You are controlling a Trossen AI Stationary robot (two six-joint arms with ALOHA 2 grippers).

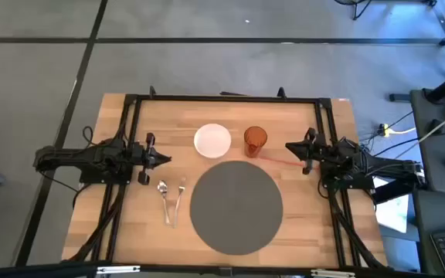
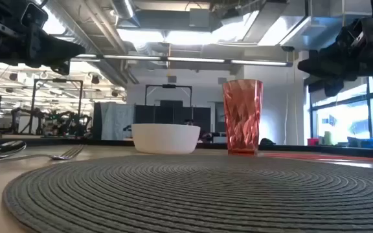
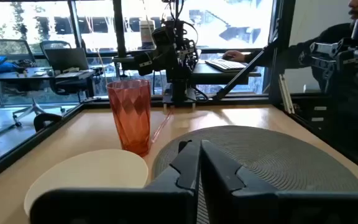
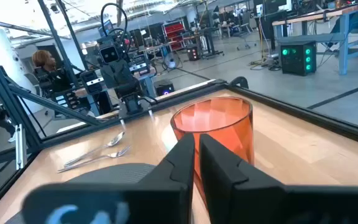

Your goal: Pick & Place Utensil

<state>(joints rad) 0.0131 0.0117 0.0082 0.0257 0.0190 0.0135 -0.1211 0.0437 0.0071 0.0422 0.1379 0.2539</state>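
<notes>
A metal spoon (image 1: 163, 198) and a fork (image 1: 178, 202) lie flat, side by side, on the wooden table just left of the round grey placemat (image 1: 236, 205). They also show in the right wrist view as spoon (image 4: 107, 144) and fork (image 4: 98, 158). My left gripper (image 1: 166, 160) hovers shut above the table, beyond the utensils and left of the white bowl (image 1: 212, 140). My right gripper (image 1: 289, 147) hovers shut, right of the orange cup (image 1: 255, 141). Neither touches anything.
The bowl and the faceted orange cup (image 2: 243, 116) stand on the table at the placemat's far side. A thin red strip (image 1: 280, 160) lies between the cup and my right arm. Black frame rails border the table. A seated person (image 3: 347, 68) shows beyond the table.
</notes>
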